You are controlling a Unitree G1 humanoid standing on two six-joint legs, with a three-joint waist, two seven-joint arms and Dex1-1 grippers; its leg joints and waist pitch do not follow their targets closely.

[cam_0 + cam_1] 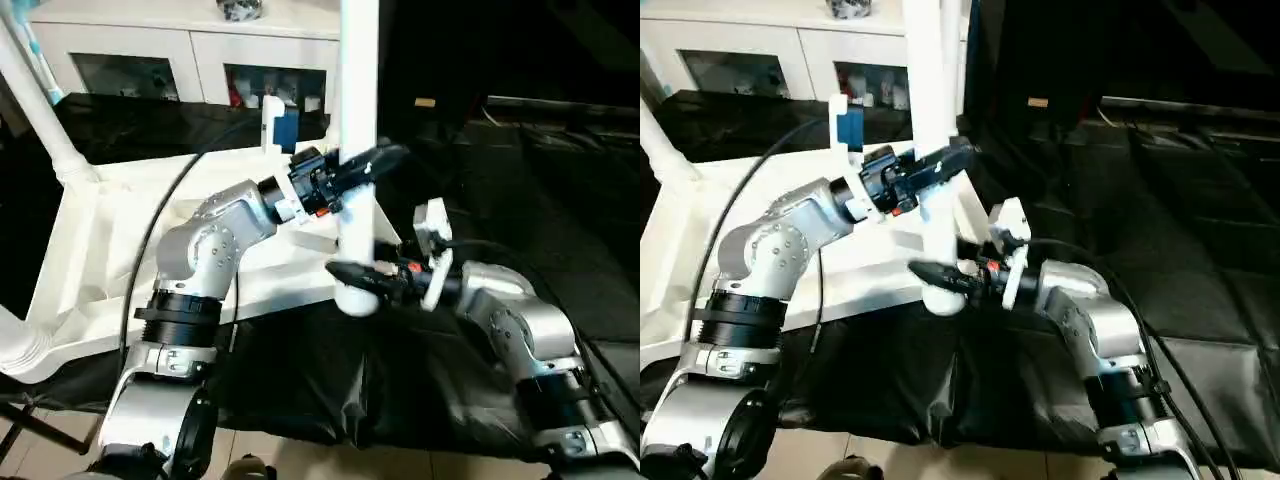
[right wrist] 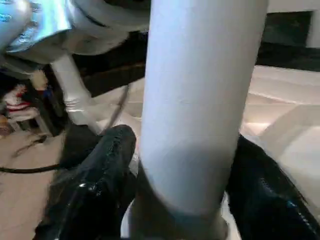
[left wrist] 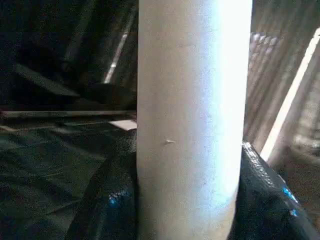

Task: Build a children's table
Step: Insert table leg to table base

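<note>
The left tool (image 1: 372,160) is closed around the long white tapered plastic tube leg (image 1: 357,120) partway up; the right tool (image 1: 362,277) straddles its base, whether clamped cannot be told. The leg stands upright, long axis twelve to six o'clock, foot free in the air, not yet in a round corner socket of the upturned white plastic table top (image 1: 100,240) on the black-covered tabletop (image 1: 560,200), at three o'clock of that top. An unseated leg could tilt or fall if either tool lets go early
</note>
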